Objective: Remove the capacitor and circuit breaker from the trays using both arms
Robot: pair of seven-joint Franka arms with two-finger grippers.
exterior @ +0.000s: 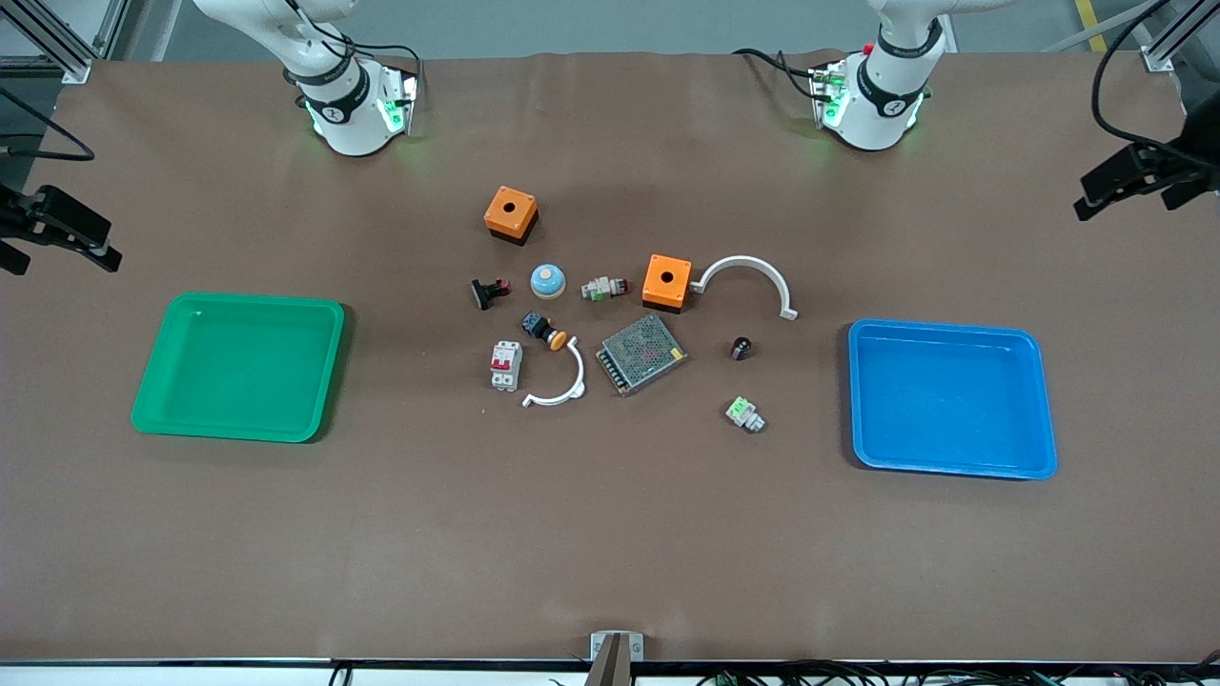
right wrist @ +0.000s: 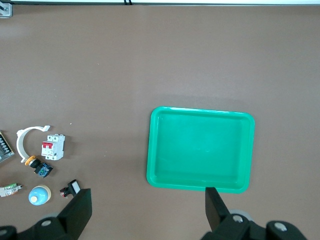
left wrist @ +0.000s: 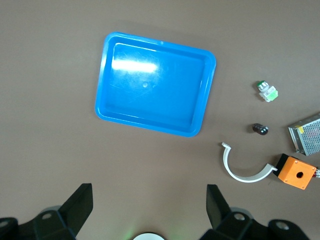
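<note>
Both trays, green tray [exterior: 238,367] and blue tray [exterior: 953,398], lie empty, with the circuit breaker [exterior: 505,365] and capacitor [exterior: 741,348] already out on the table among the parts, while the left gripper [left wrist: 150,210] and right gripper [right wrist: 147,212] hang open high over the table's ends, so the job looks done.

No text, brand, number or sign can be read anywhere in these views. The small light-grey rectangular circuit breaker [exterior: 506,365], lying on the table toward the right arm's end of the metal mesh-covered box [exterior: 641,353], carries a red label on its face, but whatever is printed there is too small to make out; the right wrist view [right wrist: 53,147] shows the same red patch with no legible characters. The mesh-covered box shows its perforated grid and a small yellow label. Each white robot arm base [exterior: 348,112] bears a small white round mark on its black band, and its shape cannot be read as any letter.
</note>
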